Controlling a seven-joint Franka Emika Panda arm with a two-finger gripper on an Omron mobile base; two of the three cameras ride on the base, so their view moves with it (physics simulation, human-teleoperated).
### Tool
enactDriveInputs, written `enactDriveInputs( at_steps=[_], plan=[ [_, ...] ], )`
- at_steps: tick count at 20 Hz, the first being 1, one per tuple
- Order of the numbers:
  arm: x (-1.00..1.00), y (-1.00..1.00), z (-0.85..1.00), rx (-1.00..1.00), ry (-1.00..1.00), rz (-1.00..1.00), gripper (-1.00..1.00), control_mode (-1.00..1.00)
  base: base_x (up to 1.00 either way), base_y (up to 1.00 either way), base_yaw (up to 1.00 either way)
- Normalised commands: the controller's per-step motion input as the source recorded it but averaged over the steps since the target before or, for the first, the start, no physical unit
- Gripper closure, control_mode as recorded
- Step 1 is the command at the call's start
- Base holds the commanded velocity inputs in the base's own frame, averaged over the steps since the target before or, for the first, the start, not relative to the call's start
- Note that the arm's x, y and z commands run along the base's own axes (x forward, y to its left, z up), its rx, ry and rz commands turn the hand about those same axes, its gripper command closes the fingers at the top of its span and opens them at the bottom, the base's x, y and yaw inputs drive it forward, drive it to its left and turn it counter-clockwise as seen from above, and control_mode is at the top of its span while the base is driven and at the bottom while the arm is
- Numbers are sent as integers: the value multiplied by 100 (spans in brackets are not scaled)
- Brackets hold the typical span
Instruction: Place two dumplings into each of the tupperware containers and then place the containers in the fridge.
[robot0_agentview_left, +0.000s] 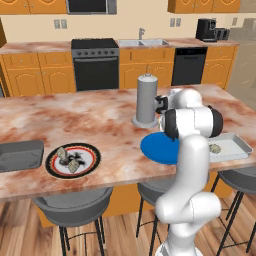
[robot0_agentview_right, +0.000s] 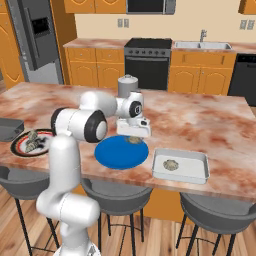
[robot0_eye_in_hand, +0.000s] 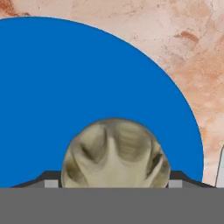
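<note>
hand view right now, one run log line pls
gripper: closed around beige lumpy dumpling | over round blue plate | pale tupperware: one dumpling

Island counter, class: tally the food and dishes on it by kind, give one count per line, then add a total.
Dumplings: 4, two on the rimmed plate, one in the pale tray, one between the claw's tips over the blue plate
Plates: 2, rimmed and blue
Trays: 2, dark grey and pale
Grey canister: 1
Total: 9
</note>
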Motion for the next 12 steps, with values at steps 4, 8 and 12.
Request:
enactDriveInputs(
  at_steps=[4,8,12],
  plan=[
    [-20,-100,8,0,11,0,100,-100,0,0,0],
    [-27,-100,4,0,12,0,100,-100,0,0,0],
    [-48,-100,11,0,15,-1,100,-100,0,0,0]
  ],
)
